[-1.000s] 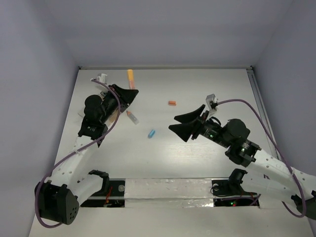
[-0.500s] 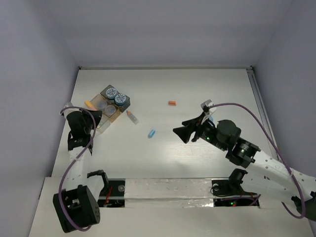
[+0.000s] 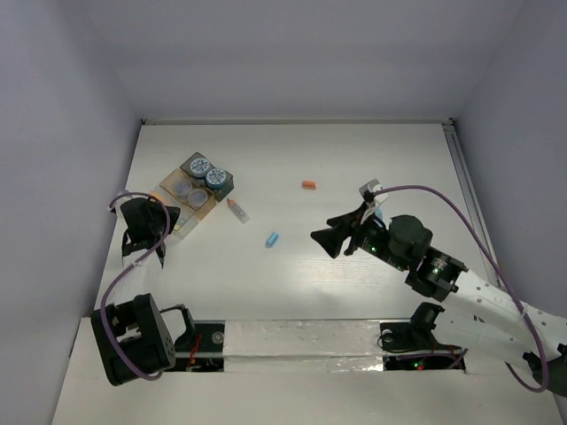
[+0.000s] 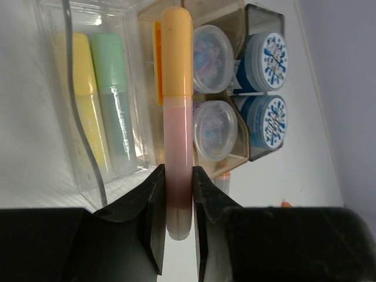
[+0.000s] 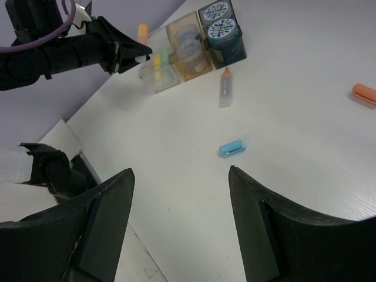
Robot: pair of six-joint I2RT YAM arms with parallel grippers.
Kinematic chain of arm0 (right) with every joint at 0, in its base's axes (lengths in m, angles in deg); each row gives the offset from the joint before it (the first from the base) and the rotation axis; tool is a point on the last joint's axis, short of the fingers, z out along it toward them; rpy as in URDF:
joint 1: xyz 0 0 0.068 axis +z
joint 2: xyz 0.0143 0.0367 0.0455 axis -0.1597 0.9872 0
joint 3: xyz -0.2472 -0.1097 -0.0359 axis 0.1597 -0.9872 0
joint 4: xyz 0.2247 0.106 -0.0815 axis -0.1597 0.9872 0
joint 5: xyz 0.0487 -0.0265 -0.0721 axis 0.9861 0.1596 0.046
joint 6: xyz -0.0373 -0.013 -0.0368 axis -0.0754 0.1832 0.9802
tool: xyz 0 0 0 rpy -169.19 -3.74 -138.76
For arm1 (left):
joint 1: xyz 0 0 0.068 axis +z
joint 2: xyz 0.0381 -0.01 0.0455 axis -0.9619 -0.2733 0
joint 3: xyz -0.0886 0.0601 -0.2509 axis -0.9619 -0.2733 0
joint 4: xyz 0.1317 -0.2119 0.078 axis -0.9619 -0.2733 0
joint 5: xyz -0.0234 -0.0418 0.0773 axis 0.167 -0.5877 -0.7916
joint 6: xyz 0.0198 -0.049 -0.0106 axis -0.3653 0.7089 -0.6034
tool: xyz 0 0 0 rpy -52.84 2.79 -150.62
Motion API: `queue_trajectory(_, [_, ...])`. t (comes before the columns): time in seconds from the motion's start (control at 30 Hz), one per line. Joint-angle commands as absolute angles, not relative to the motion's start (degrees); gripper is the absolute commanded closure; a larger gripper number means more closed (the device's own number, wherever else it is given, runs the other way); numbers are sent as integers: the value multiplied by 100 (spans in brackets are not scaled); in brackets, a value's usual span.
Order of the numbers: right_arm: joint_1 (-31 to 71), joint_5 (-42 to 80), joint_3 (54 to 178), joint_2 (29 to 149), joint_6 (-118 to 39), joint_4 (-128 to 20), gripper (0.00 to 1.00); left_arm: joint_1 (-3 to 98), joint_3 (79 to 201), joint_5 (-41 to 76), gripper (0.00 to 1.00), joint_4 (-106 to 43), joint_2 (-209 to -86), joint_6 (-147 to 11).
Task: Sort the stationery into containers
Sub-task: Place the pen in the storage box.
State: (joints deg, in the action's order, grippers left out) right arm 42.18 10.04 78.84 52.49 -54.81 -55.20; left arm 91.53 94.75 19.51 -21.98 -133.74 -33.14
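Observation:
My left gripper (image 4: 179, 176) is shut on an orange-capped pen (image 4: 176, 117) with a pinkish clear barrel. It holds the pen over the near edge of the containers. These are a clear tray (image 4: 53, 35) with a yellow and a green pen, a tan tray (image 4: 235, 160) with two translucent cups, and a dark grey box (image 4: 264, 16) with two blue-patterned tubs. From above, that gripper (image 3: 168, 215) sits just left of the cluster (image 3: 211, 202). My right gripper (image 3: 323, 237) hangs open and empty over mid-table, near a small blue piece (image 5: 231, 148).
A clear pen with an orange cap (image 3: 236, 210) lies just right of the containers. A small orange piece (image 3: 308, 185) lies farther back towards the middle. The table's left edge and the wall are close beside the left arm.
The left arm has drawn back from over the far side of the containers to their near left, still gripping the pen. The right gripper shifted slightly nearer and has stayed open.

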Motion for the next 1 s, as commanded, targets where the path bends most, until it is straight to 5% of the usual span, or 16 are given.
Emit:
queue_trajectory(0.0, [4196, 1042, 7875, 5247, -5357, -5669, 29, 9198, 9708, 1743, 88, -1847, -13508, -3403])
queue_trajectory(0.17, [4196, 1033, 7945, 5326, -5331, -5634, 29, 9198, 9699, 1777, 65, -1802, -13517, -3376])
queue_trajectory(0.3, [4196, 1033, 8015, 5588, -5340, -5616, 29, 9198, 9664, 1839, 30, -1714, -13298, -3385])
queue_trajectory(0.4, [4196, 1025, 8094, 5756, -5366, -5581, 29, 9198, 9681, 1935, 21, -1688, -13140, -3412])
queue_trajectory(0.63, [4082, 831, 8331, 6301, -5296, -5476, 39, 9058, 9927, 2759, 18, -1451, -12525, -3631])
queue_trajectory(0.97, [3107, 1700, 9429, 8154, -4892, -4764, 48, 7399, 10516, 4360, 18, -1845, -11988, -5221])
